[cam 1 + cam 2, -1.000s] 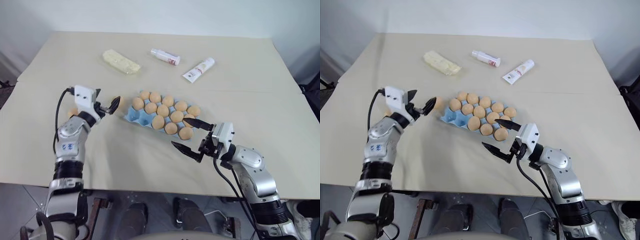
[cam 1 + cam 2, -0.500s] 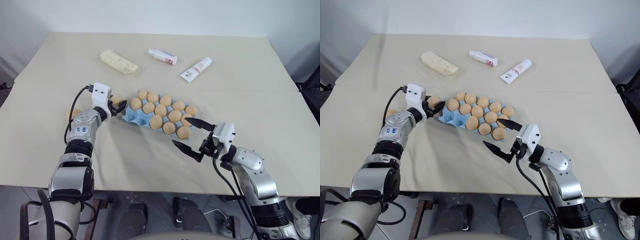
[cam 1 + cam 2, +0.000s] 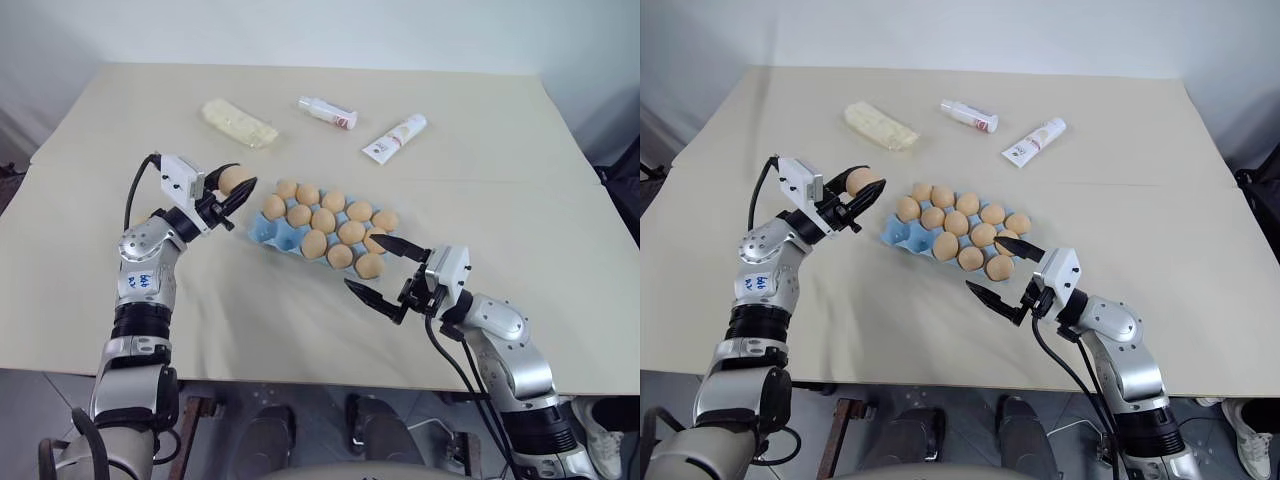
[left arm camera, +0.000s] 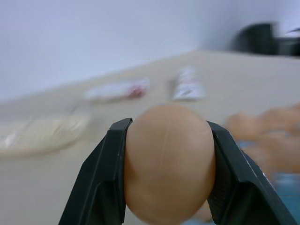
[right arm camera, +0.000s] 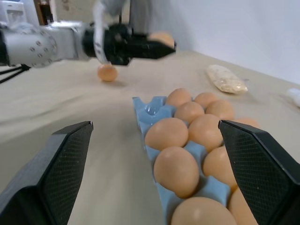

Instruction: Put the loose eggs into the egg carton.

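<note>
The light blue egg carton [image 3: 262, 231] lies mid-table with several tan eggs [image 3: 323, 220] in its cups; the cups at its left end [image 5: 150, 108] are empty. My left gripper [image 3: 238, 183] hovers just left of the carton, above the table, shut on a loose egg [image 4: 168, 161] that sits between both black fingers. Another loose egg [image 5: 107, 72] lies on the table beyond the left arm. Near the carton's right front corner my right gripper [image 3: 360, 262] is wide open and holds nothing.
At the back of the table lie a pale yellow wrapped block [image 3: 241, 122], a small white bottle [image 3: 330, 112] and a white tube [image 3: 396, 138]. The table's front edge runs close below both arms.
My left gripper reached to the table beside the carton, shut on an egg and lifted it up and back. The right arm has stayed still.
</note>
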You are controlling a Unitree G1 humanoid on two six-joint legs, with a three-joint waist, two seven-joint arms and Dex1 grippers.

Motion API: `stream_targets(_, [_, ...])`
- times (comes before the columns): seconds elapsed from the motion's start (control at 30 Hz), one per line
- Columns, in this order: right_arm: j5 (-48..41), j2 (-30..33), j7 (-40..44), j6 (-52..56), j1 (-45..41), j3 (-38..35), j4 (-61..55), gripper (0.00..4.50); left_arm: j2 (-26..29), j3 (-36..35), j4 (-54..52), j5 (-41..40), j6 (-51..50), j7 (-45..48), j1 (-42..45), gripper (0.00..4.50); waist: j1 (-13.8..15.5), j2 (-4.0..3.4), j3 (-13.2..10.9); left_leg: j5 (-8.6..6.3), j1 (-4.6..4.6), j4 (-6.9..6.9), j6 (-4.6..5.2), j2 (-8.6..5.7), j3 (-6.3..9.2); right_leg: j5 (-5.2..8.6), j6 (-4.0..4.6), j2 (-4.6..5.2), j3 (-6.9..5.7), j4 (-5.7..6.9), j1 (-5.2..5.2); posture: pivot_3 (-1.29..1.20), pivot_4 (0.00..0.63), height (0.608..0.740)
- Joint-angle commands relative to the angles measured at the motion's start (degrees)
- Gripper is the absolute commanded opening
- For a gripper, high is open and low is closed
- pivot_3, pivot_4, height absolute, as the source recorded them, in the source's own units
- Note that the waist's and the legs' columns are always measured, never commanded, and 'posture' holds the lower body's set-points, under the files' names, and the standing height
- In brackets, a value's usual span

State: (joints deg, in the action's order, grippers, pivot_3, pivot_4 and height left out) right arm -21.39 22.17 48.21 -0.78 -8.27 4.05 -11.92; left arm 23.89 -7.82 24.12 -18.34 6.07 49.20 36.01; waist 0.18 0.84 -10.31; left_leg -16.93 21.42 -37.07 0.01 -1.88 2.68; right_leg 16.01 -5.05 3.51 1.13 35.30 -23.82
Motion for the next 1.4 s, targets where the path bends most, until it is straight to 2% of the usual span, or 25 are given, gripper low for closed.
stream_targets(0.03, [0.0, -0.2, -0.3, -1.4, 0.1, -0.5, -1.3, 4.50, 0.3, 3.6, -4.3, 0.0, -1.3, 4.6, -1.9, 1.72, -0.1, 0.00, 0.0, 0.00, -0.09, 0.00, 0.01, -0.01, -0.02, 0.00, 0.00, 0.00, 0.03, 0.00, 0.08, 0.00, 0.150, 0.740])
stream_targets(0.23, [0.1, -0.4, -1.2, -1.5, 0.2, -0.6, -1.9, 4.50, -1.3, 5.3, -0.8, 2.1, -1.0, 2.7, -1.7, 1.72, -0.3, 0.00, 0.0, 0.03, -0.19, 0.01, 0.03, 0.01, -0.02, 0.00, 0.01, -0.05, 0.04, 0.12, 0.09, 0.00, 0.150, 0.740])
stream_targets(0.37, [0.2, -0.3, -1.5, -1.6, 0.5, -0.7, -2.2, 4.50, -1.8, 5.5, 0.8, 0.9, -1.6, 4.7, -1.1, 3.01, -0.2, 0.00, 0.0, 0.03, -0.18, 0.00, 0.03, 0.00, -0.03, 0.00, 0.01, -0.06, 0.03, 0.12, 0.07, 0.00, 0.150, 0.740])
stream_targets(0.5, [0.2, -0.4, -1.6, -1.6, 0.6, -0.7, -2.3, 4.50, -0.3, 4.6, -2.5, 0.0, -2.2, 5.7, -3.1, 4.31, -0.3, 0.00, 0.0, 0.03, -0.15, -0.01, 0.03, -0.01, -0.02, 0.00, 0.01, -0.05, 0.03, 0.09, 0.08, 0.00, 0.150, 0.740])
stream_targets(0.53, [0.1, -0.4, -1.6, -1.6, 0.6, -0.7, -2.3, 4.50, 0.7, 3.7, -3.7, -0.4, -2.6, 5.7, -4.0, 4.45, -0.3, 0.00, 0.0, 0.03, -0.15, 0.00, 0.03, -0.01, -0.03, 0.00, 0.01, -0.05, 0.04, 0.09, 0.08, 0.00, 0.150, 0.740])
stream_targets(0.7, [-0.4, 0.3, -0.2, -1.6, 0.6, -0.8, -1.6, 4.50, 6.0, -3.5, -8.9, -1.8, -3.5, 1.6, -9.7, 4.45, -0.8, -0.01, 0.0, 0.01, -0.17, 0.06, -0.01, 0.07, -0.05, 0.03, 0.06, -0.10, 0.09, 0.16, -0.02, 0.00, 0.150, 0.740])
stream_targets(0.93, [-2.0, 1.9, 4.0, -1.5, -0.5, -1.0, -0.2, 4.50, 9.9, -14.8, -17.7, -3.1, -3.9, -5.1, -25.4, 4.45, -0.4, -0.03, 0.0, -0.02, -0.17, 0.07, 0.03, 0.08, -0.06, 0.05, 0.09, -0.01, 0.13, 0.07, 0.02, 0.00, 0.150, 0.740])
stream_targets(1.07, [-2.8, 2.4, 6.4, -1.6, -1.4, -0.8, 0.6, 4.50, 7.8, -20.9, -21.4, -3.4, -2.9, -11.2, -33.4, 4.45, -0.1, -0.03, 0.0, -0.03, -0.14, 0.11, 0.04, 0.10, -0.01, 0.07, 0.14, 0.01, 0.10, 0.00, 0.03, 0.00, 0.150, 0.740])
stream_targets(1.2, [-2.8, 1.9, 8.0, -2.3, -2.9, -0.2, 1.6, 4.50, 2.0, -29.2, -23.5, -3.9, -2.8, -20.8, -43.2, 4.45, -0.6, -0.05, 0.0, -0.09, -0.22, 0.18, 0.10, 0.13, -0.15, 0.08, 0.15, 0.01, 0.22, -0.09, 0.07, 0.00, 0.150, 0.740])
stream_targets(1.3, [-2.7, 1.6, 8.4, -2.4, -3.5, -0.2, 2.1, 4.50, -1.0, -29.9, -26.2, -5.8, -4.7, -23.3, -46.5, 4.45, -0.2, -0.03, 0.0, -0.12, -0.19, 0.22, 0.08, 0.19, -0.12, 0.08, 0.15, -0.02, 0.16, -0.19, 0.07, 0.00, 0.150, 0.740])
stream_targets(1.4, [-2.7, 1.6, 8.9, -2.3, -4.3, -0.1, 2.8, 4.50, -1.7, -28.8, -27.2, -5.6, -5.6, -24.9, -47.1, 4.45, 0.7, -0.03, 0.0, -0.12, -0.16, 0.14, 0.10, 0.19, -0.06, 0.08, 0.15, 0.00, 0.06, -0.24, 0.14, 0.00, 0.150, 0.740])
